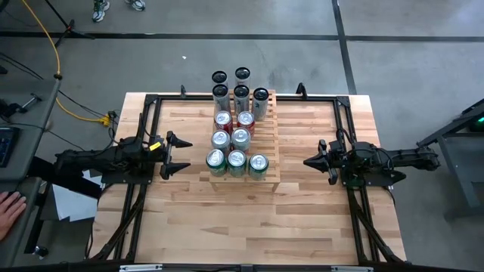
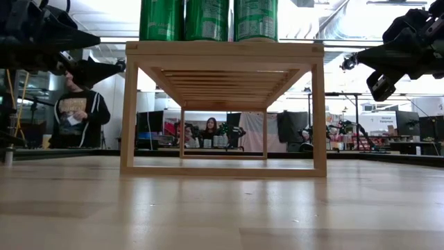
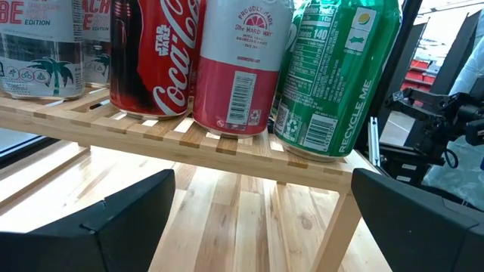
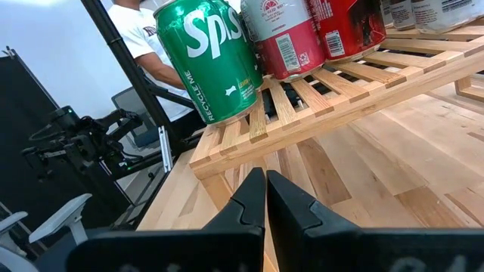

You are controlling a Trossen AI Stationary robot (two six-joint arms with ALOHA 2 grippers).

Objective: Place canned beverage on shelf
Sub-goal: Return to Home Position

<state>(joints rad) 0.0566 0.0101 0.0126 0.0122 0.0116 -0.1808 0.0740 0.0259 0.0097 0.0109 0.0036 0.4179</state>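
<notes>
High view: the shelf point(image 1: 273, 140) stands in the middle of the table point(image 1: 318, 219), toward its far edge, and every can you see is on it. Three green cans point(image 1: 237, 160) fill the front row side by side. Behind them stand two white-and-pink cans point(image 1: 220, 140), then two red cans point(image 1: 246, 119), and then the tall cans point(image 1: 241, 92) with dark tops at the back.

Neither arm of yours holds a can. The left gripper point(image 1: 184, 156) sits just beside the shelf's left edge, level with the front rows, with its claw spread wide and nothing in it. Its wrist camera looks between the two parted fingers point(image 3: 128, 219) at a green can, a white-and-pink one and a red one lined up on the slats.

The right gripper point(image 1: 308, 161) is well apart from the shelf's right side, pointing at it, with its claw pinched together on nothing. In the right wrist view the two fingers point(image 4: 249, 198) touch at their tips. From table height both arms hang above the tabletop on either side of the shelf, and a person point(image 2: 78, 114) stands in the room beyond.
</notes>
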